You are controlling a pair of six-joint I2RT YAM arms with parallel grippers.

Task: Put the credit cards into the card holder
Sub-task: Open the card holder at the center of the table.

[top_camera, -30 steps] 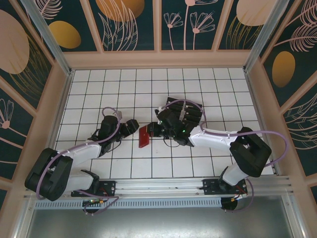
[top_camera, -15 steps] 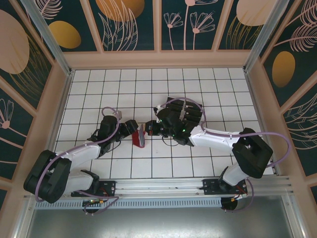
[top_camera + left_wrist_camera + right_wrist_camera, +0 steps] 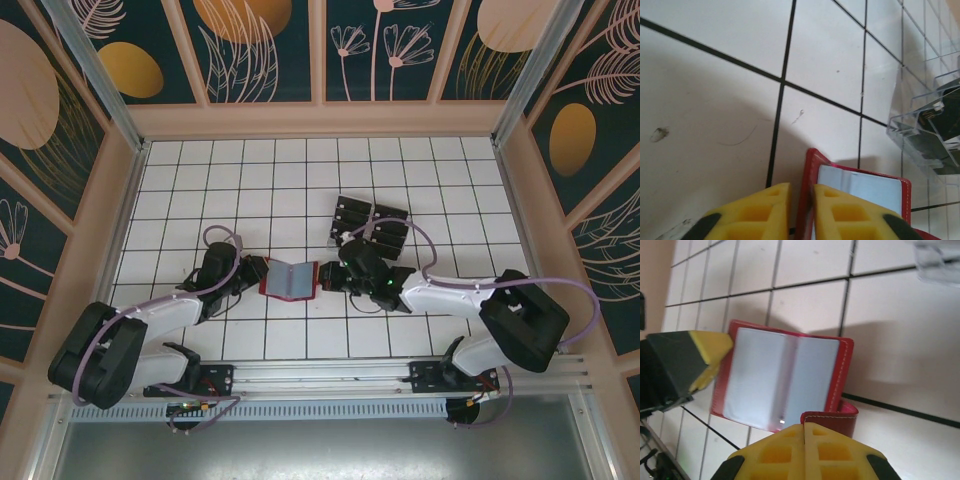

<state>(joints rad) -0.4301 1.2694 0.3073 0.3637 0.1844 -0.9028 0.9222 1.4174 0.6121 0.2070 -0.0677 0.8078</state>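
Top view: card holder (image 3: 290,281) lies open, grey lining up, on the white gridded tabletop (image 3: 200,180) between the two arms, with left fingers (image 3: 259,277) at its left edge and right fingers (image 3: 322,279) at its right; black credit cards (image 3: 355,218) sit in a clear tray (image 3: 373,225) just beyond. Left wrist: yellow left fingers closing on the holder's red edge, a thin gap between them. Right wrist: right fingers pressed together, pinching the holder's red tab (image 3: 832,422)
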